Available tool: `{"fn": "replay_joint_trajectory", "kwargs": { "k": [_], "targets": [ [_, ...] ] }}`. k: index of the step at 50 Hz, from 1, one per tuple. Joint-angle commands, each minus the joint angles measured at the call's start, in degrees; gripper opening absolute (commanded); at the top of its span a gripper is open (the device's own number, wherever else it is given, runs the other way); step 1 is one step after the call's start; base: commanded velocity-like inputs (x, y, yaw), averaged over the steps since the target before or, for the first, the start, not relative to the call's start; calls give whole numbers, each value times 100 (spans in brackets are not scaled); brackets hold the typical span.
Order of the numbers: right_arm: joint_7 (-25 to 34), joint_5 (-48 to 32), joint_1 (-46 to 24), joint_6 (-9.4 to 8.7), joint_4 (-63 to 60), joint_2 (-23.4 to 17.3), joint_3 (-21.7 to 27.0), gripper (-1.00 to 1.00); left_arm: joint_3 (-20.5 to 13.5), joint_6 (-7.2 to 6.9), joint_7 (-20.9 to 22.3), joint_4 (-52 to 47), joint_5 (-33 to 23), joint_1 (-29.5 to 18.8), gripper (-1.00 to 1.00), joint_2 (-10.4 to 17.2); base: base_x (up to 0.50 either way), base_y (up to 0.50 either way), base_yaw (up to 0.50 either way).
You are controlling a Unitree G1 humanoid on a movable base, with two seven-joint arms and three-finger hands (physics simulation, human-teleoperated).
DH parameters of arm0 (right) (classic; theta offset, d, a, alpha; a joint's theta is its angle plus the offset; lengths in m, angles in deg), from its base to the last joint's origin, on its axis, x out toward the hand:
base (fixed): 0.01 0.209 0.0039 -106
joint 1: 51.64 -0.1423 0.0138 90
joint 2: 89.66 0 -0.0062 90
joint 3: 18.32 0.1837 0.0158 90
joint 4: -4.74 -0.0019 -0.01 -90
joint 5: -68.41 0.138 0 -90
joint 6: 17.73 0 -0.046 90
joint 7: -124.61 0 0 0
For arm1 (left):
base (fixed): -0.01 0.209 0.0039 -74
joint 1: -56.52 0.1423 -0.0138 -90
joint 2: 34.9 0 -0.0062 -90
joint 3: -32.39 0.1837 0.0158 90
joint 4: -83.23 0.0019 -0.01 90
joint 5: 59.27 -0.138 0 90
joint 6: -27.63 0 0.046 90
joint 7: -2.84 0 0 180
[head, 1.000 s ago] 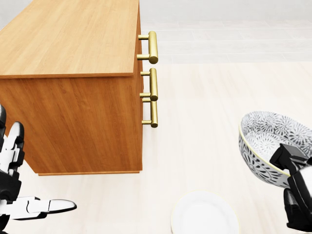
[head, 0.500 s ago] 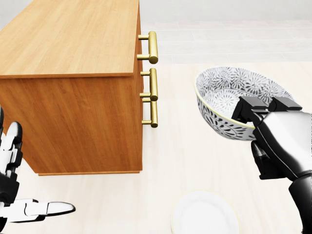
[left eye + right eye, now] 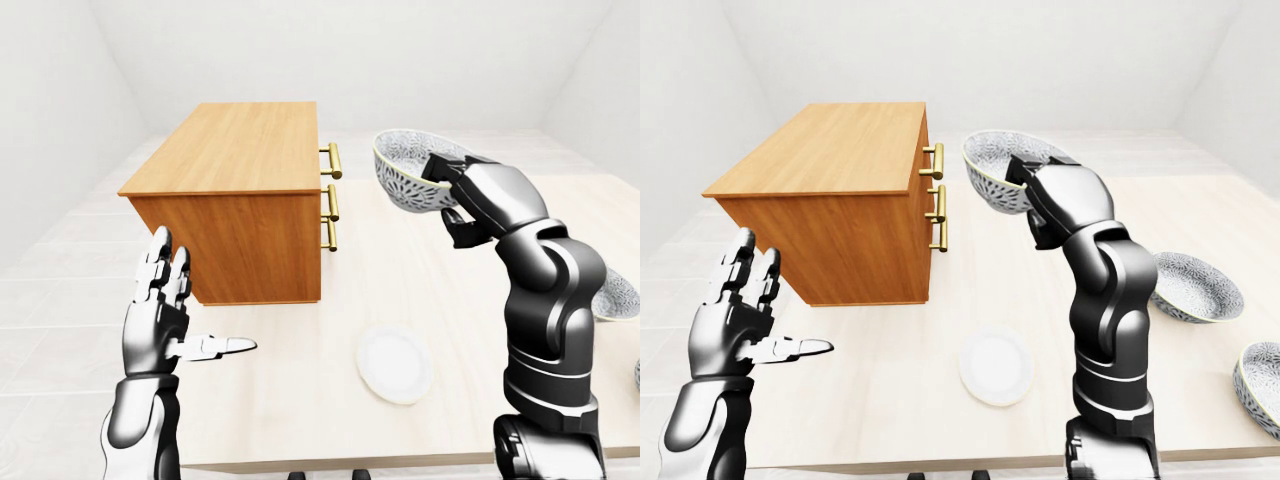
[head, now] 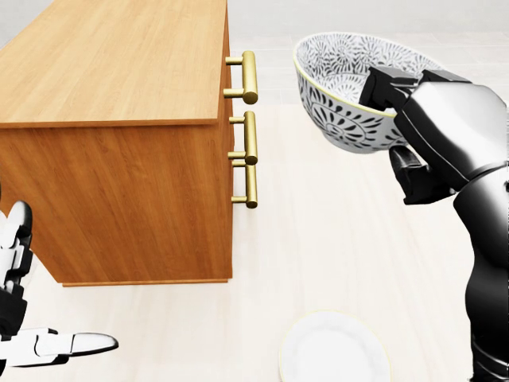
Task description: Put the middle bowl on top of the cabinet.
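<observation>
Right hand (image 4: 445, 119) is up high, fingers pinched tight over the rim of the patterned bowl (image 4: 338, 79). We've got the bowl clear of the desk (image 4: 342, 239), a little tilted, just right of the brass handles (image 4: 250, 76). Left of the hand stands the cabinet (image 4: 119, 64), nothing on its wooden top. Below the hand sits a white plate (image 4: 334, 350). Off to its right, in the right-eye view, a second bowl (image 3: 1195, 285) and a third bowl (image 3: 1260, 385) rest on the desk. Our left hand (image 3: 160, 300) hovers far to the left, fingers spread, holding nothing.

By our reckoning the pick-up is done and the lift nearly so. What's left is the sweep left over the top, the set-down and the let-go.

Against half a second ago, hand and bowl have climbed and drifted toward the cabinet. The cabinet sits unmoved in the head view, so our base hasn't shifted.
</observation>
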Motion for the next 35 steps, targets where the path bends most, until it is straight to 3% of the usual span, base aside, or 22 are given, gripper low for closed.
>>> {"fn": "replay_joint_trajectory", "kwargs": {
  "k": [1,5,11,16,20,26,31,35],
  "targets": [
    [0,12,-992,1,767,-124,-193,-100,-40,33,39,102,23,-8,100,6,0,0,0],
    [0,15,-1404,1,1052,-169,-273,-100,-60,-5,38,71,48,-15,100,18,0,0,0],
    [0,46,-1947,1,1602,-250,-332,-100,-46,126,64,206,22,2,100,1,0,0,0],
    [-204,69,-2323,1,2117,-335,-368,-100,-80,127,79,211,66,10,100,15,0,0,0],
    [-429,83,-2698,1,2504,-391,-377,-100,-86,216,97,294,55,25,100,8,0,0,0],
    [-505,103,-2892,1,2687,-411,-429,-100,-123,266,90,355,53,13,100,23,0,0,0],
    [-466,134,-3138,1,2773,-397,-470,-100,-118,426,66,446,-10,46,100,-8,0,0,0],
    [-462,130,-3361,1,2901,-386,-516,-100,-112,428,57,422,-11,68,100,-10,0,0,0]
  ]
}}
